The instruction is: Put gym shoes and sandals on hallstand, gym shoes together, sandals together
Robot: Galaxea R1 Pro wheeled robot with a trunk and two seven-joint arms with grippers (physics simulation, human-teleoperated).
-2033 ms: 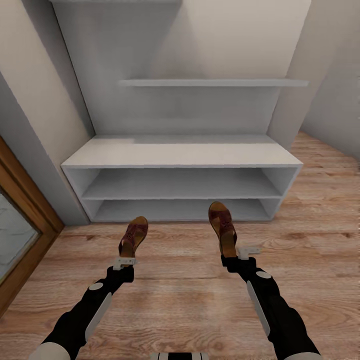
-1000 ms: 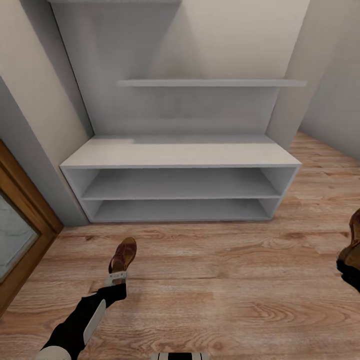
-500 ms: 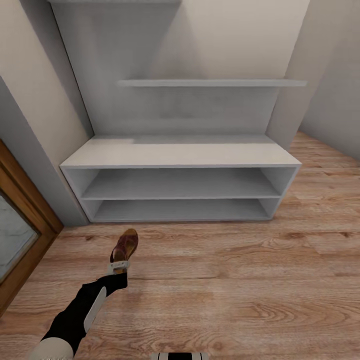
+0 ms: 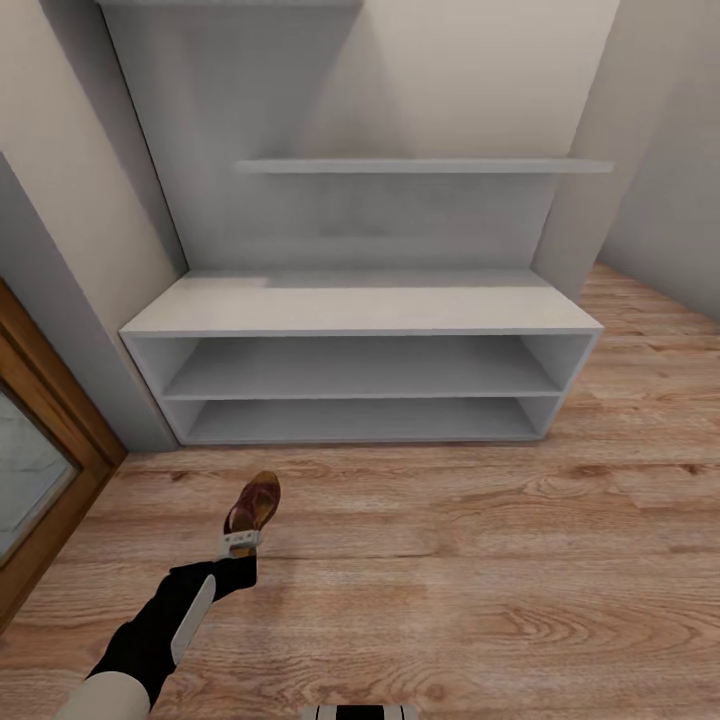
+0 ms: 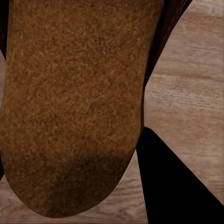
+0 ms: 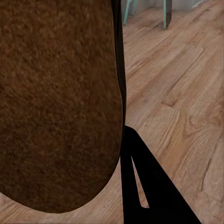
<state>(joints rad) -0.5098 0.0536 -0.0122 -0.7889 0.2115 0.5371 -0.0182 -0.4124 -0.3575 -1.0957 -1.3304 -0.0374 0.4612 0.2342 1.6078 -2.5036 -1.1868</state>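
Corridor with beige walls and a wood-plank floor (image 4: 480, 580) across the lower half of the head frame. A wooden door frame (image 4: 40, 440) runs along the left edge. Pale grey shoe rack (image 4: 360, 310) sits centre frame against the wall: wide low bench top, two open shelf levels under it, tall back panel, one upper shelf across the upper middle and a second at top left. All shelves bare.

Left arm (image 4: 165, 625) enters from the lower left, black forearm with a white panel, reaching up and right toward the rack, low over the floor. Left gripper (image 4: 240, 543) is clamped on the heel end of a brown sandal (image 4: 254, 503), lower left of centre, toe pointing toward the rack, floor between it and the rack's front.

Left wrist view: tan sole of the sandal (image 5: 74, 102) covers most of the frame, floor at right, a black finger (image 5: 172, 186) at lower right.

Right wrist view: the second sandal (image 6: 56, 102) close up at frame left, a black finger (image 6: 154, 196) at lower right beside it, so it appears gripped. Plank floor behind, teal furniture legs (image 6: 165, 11) at the top edge.
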